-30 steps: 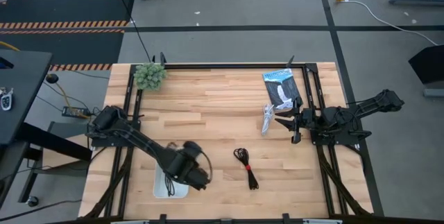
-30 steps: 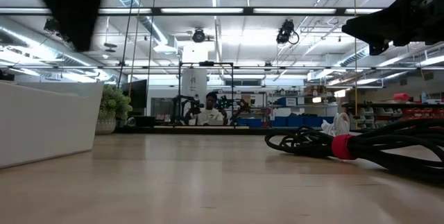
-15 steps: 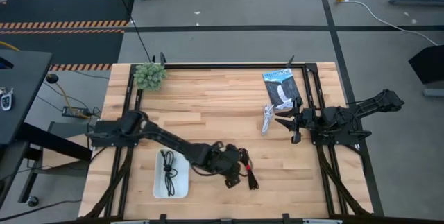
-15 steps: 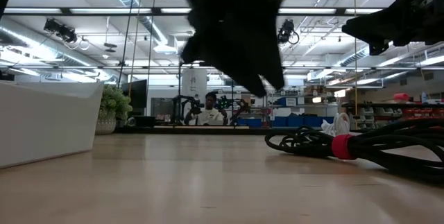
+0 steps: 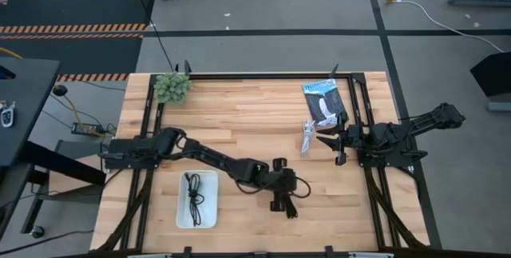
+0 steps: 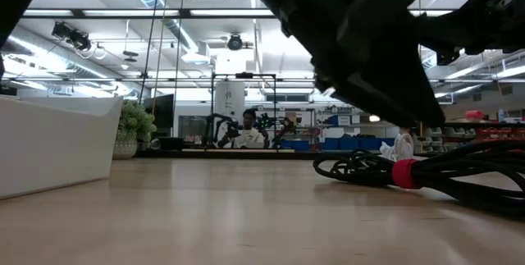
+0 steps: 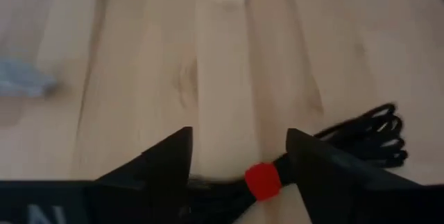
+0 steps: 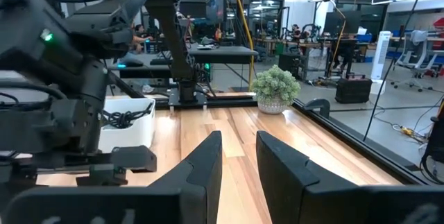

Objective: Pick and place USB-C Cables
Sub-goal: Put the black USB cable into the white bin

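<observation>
A black coiled USB-C cable (image 5: 289,210) with a red tie (image 7: 262,180) lies on the wood near the table's middle. My left gripper (image 5: 280,200) hangs over it, open, with one finger on each side of the tie (image 7: 239,160). In the low view the same cable (image 6: 385,171) lies under the dark gripper (image 6: 369,52). A second black cable (image 5: 194,194) rests in the white tray (image 5: 182,216). A white cable (image 5: 307,136) lies beside my right gripper (image 5: 334,148), which waits open at the table's right.
A flat black-and-blue packet (image 5: 322,101) lies at the far right. A fuzzy green plant (image 5: 172,88) stands at the far left corner. Black frame rails (image 5: 361,114) run along the table's sides. A person (image 6: 248,134) sits far behind the table.
My left arm has swung from above the white tray toward the table's right and come over the black cable with the red tie. A black cable that the gripper covered before now lies uncovered in the tray. My right arm kept still.
</observation>
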